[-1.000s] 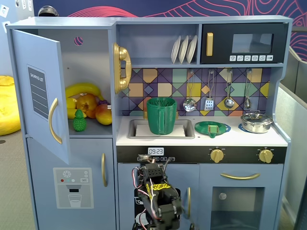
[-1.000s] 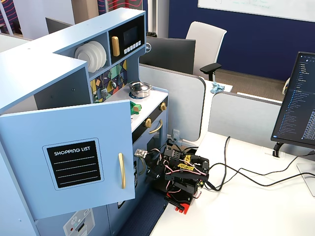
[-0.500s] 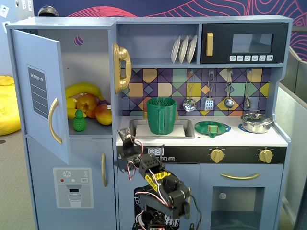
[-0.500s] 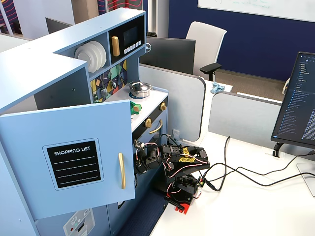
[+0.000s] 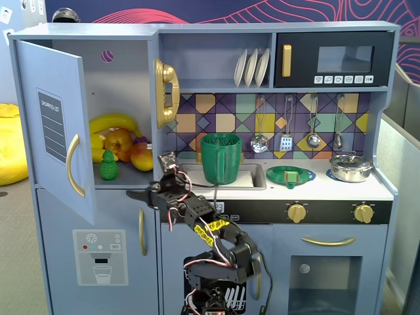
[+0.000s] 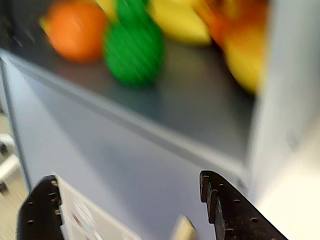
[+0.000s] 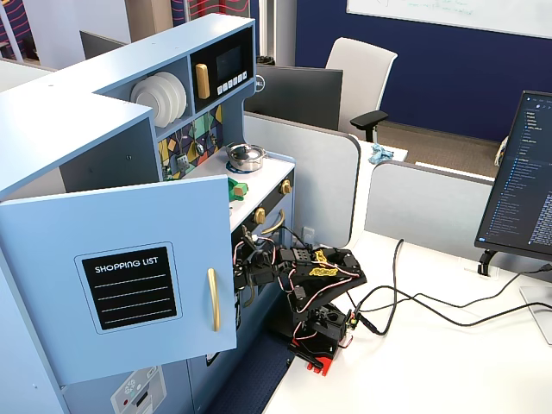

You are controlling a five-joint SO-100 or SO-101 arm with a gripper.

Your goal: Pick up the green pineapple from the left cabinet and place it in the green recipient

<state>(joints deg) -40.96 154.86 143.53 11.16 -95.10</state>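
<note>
Below the open cupboard shelf, the gripper (image 6: 125,210) hangs with its jaws spread wide and nothing between them.

Its two dark, toothed fingers (image 6: 227,210) frame the blue-grey front under the shelf of the left cabinet (image 5: 56,125). Above them the green pineapple (image 6: 134,50) stands at the shelf's front edge — all green, bumpy oval body, blurred here — beside orange and yellow toy fruit. The green recipient (image 5: 221,158) — dark, ribbed, wide-rimmed — stands in the sink, well apart.
</note>
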